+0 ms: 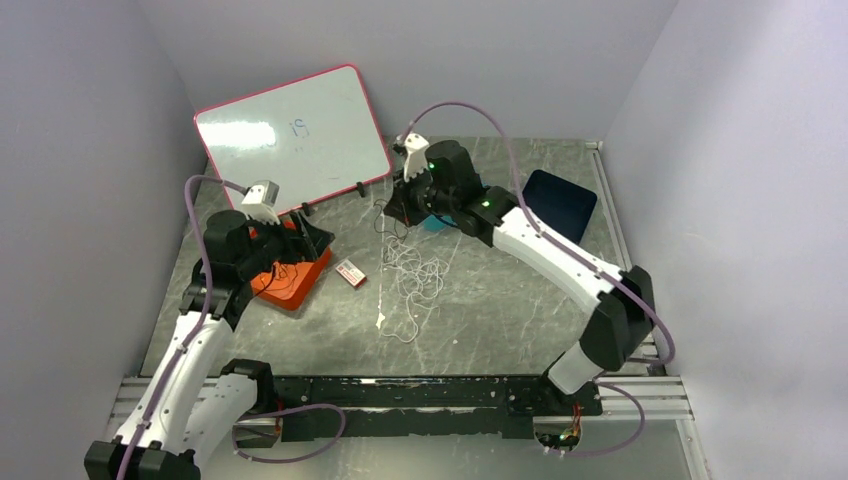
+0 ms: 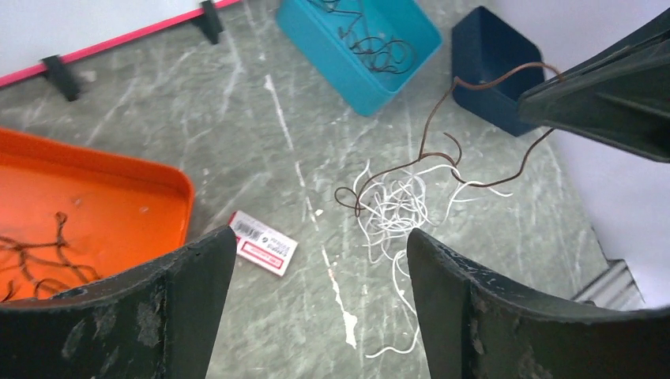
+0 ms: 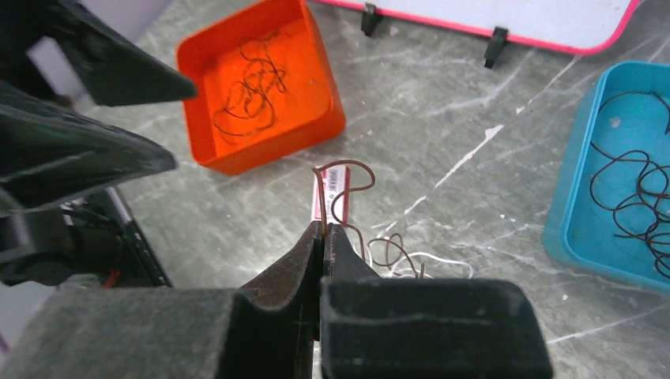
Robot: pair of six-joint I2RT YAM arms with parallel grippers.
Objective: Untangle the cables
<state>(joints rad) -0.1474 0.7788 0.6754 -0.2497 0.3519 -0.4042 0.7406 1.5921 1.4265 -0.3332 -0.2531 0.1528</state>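
- The right hand (image 3: pixel 324 229) is clenched on a thin brown cable (image 3: pixel 318 197), pinched right at the fingertips and lifted above the counter (image 2: pixel 158 103).
- From that grip the brown cable curls up in a small loop and also trails down in loose bends to a heap of white cables (image 2: pixel 395 205).
- Its lower end lies among the white strands; I cannot tell whether it is hooked into them.
- The white cables lie in a loose tangle in the middle of the counter, with a few ends straggling toward the near edge.
- The left hand (image 2: pixel 320 237) is released, its fingers spread wide with nothing between them, hanging over the orange tray (image 3: pixel 269 146) on the left.
- A clump of reddish cables (image 3: pixel 249 91) lies coiled in the orange tray.
- A teal tray (image 2: pixel 336 71) farther back holds dark cables (image 2: pixel 371 47) in loose curls.
- A dark blue tray (image 2: pixel 486 63) sits just beside the teal one.
- A small red and white card (image 2: pixel 263 243) lies flat between the orange tray and the white tangle.
- A pink-rimmed whiteboard (image 1: pixel 290 135) stands tilted at the back.
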